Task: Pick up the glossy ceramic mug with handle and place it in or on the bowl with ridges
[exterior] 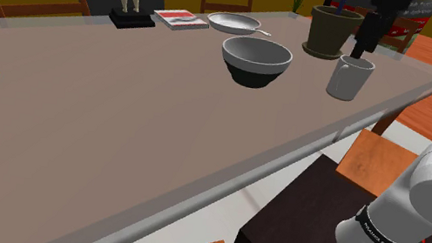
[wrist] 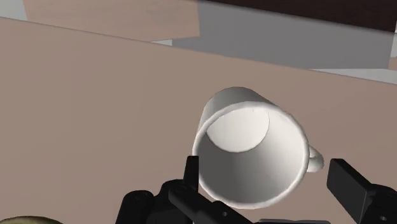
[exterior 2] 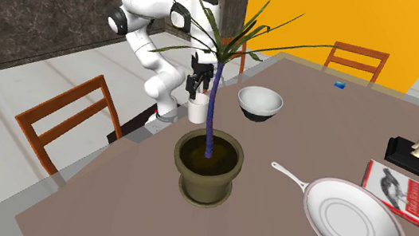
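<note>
- Mug [wrist: 251,156]: white, glossy, standing upright on the table [exterior: 119,111] near the edge on the robot's side, mouth up and empty.
- Gripper [exterior: 360,50]: hangs straight over the mug, pointing down at its rim.
- Fingers [wrist: 351,188]: spread wide, one on each side of the mug, holding nothing. Whether the tips are already below the rim, I can't tell.
- Key relation: the mug's axis is vertical and lines up with the approach. Its handle [wrist: 313,159] sticks out toward one finger, so the closing line runs through the handle.
- The body is off-centre: the wall is hard up against the far finger, and there is a gap on the handle side, with the handle sitting in that gap.
- My read: closing here would pinch body plus handle, and the mug may slide or twist as the fingers centre it. A slight wrist turn, or a grasp over the rim wall, looks cleaner.
- Bowl [exterior: 255,62]: dark outside, pale inside, standing near the mug but apart from it, on the shoulder view's left and further in from the table edge.
- Transfer, as I judge it: lift, make a short sideways run to the bowl, then lower. A potted plant [exterior: 333,32] stands just behind the mug, so keep the lift clear of its leaves.
</note>
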Robot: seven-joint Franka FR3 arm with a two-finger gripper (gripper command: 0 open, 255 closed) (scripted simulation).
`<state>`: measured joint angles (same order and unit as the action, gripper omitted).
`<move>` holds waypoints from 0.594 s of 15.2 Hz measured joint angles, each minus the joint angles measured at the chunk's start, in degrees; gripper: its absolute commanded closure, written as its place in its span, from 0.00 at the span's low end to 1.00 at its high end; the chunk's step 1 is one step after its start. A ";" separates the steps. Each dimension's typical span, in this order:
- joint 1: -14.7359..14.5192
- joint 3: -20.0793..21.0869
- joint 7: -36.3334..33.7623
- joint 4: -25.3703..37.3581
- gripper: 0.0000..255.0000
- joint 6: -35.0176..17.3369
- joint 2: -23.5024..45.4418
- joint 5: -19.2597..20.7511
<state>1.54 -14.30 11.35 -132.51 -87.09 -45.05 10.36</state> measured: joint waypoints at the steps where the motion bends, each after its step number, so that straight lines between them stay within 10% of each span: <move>1: 0.41 -1.75 1.44 -0.50 0.00 -0.89 -0.21 0.49; 9: 1.42 -7.05 5.09 -4.69 0.00 -6.81 -0.03 2.01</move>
<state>2.96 -21.34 16.44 -137.21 -93.90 -45.08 12.37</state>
